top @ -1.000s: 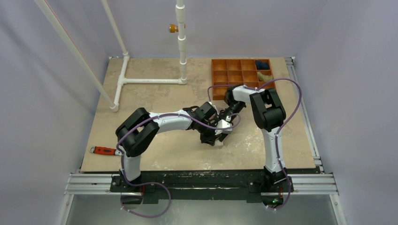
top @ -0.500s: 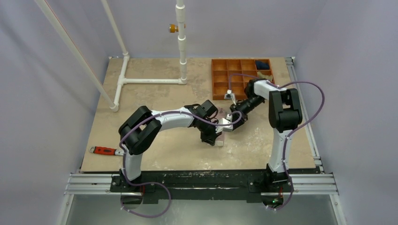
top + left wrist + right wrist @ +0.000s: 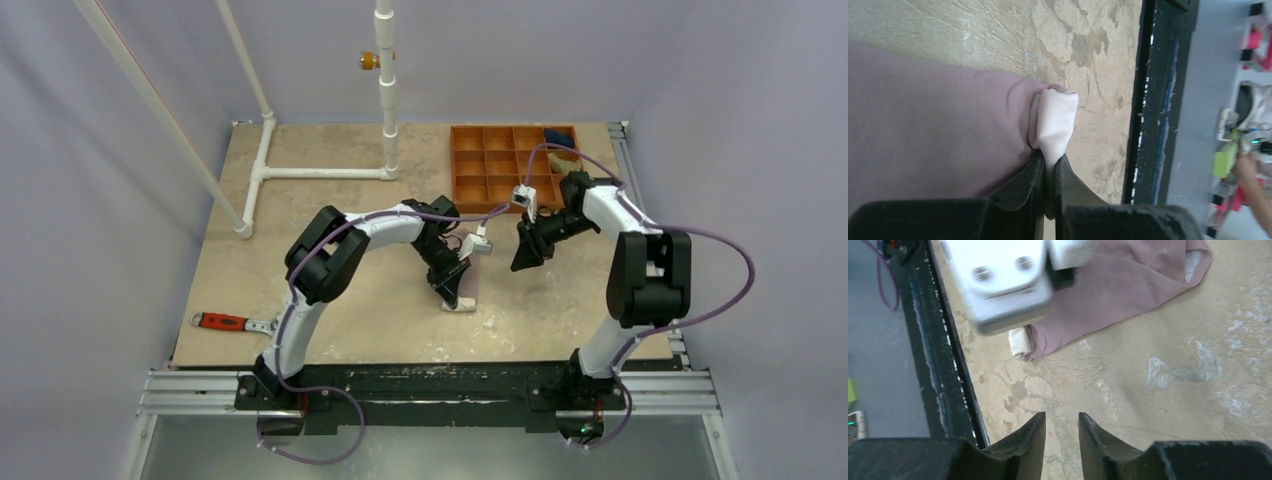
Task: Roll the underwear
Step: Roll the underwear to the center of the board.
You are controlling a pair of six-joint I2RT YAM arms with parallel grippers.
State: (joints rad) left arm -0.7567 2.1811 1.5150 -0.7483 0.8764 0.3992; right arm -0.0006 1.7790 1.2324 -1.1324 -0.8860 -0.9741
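The underwear [image 3: 933,125] is pale dusty-pink cloth lying flat on the table, with a small cream-white fold [image 3: 1055,122] at its near end. My left gripper [image 3: 1049,161] is shut on that cream-white fold. In the top view the underwear [image 3: 466,297] shows just below the left gripper [image 3: 450,290]. In the right wrist view the underwear [image 3: 1128,295] lies ahead, partly hidden by the left arm's white wrist block [image 3: 1008,282]. My right gripper [image 3: 1062,419] is open and empty above bare table, right of the cloth in the top view [image 3: 524,260].
An orange compartment tray [image 3: 500,165] stands at the back right, with a dark blue bundle [image 3: 561,138] and an olive-tan bundle [image 3: 566,160] in its right cells. A white pipe frame [image 3: 320,172] lies back left. A red-handled wrench [image 3: 222,321] lies front left.
My right arm has swung right and away from the underwear, its gripper now clear of the cloth. My left gripper stays at the cloth's near end.
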